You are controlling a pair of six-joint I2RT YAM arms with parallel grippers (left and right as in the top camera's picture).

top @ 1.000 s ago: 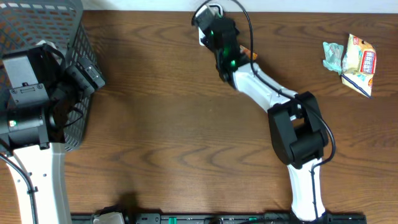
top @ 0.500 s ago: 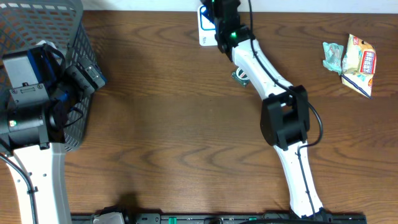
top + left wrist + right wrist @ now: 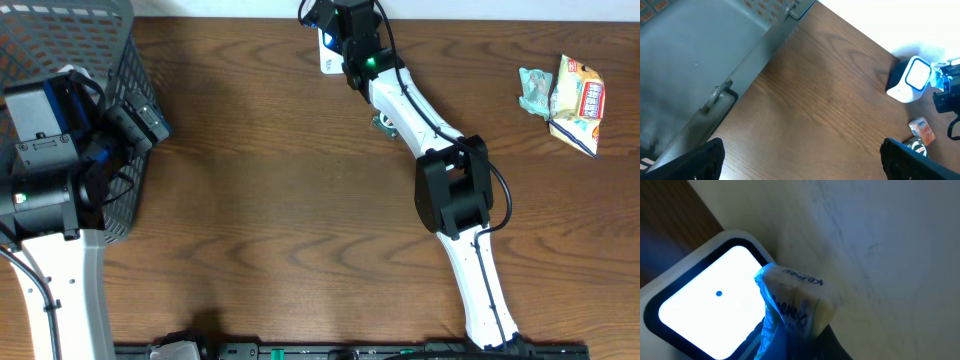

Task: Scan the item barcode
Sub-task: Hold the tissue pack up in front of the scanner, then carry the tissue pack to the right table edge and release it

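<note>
Brown wooden table (image 3: 250, 200) carries a white scanner (image 3: 910, 80) at its far edge; the right gripper (image 3: 332, 24) is clamped on a small packet (image 3: 795, 305) just before the scanner's lit window, while the left gripper (image 3: 800, 155) stands wide beside the grey basket (image 3: 110, 60)

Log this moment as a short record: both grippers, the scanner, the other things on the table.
right gripper: shut on small packet, held before the scanner window
left gripper: open, empty, beside the basket
scanner: white, window lit, at the table's far edge
other things: snack packets at far right; two small boxes beside the right arm
</note>
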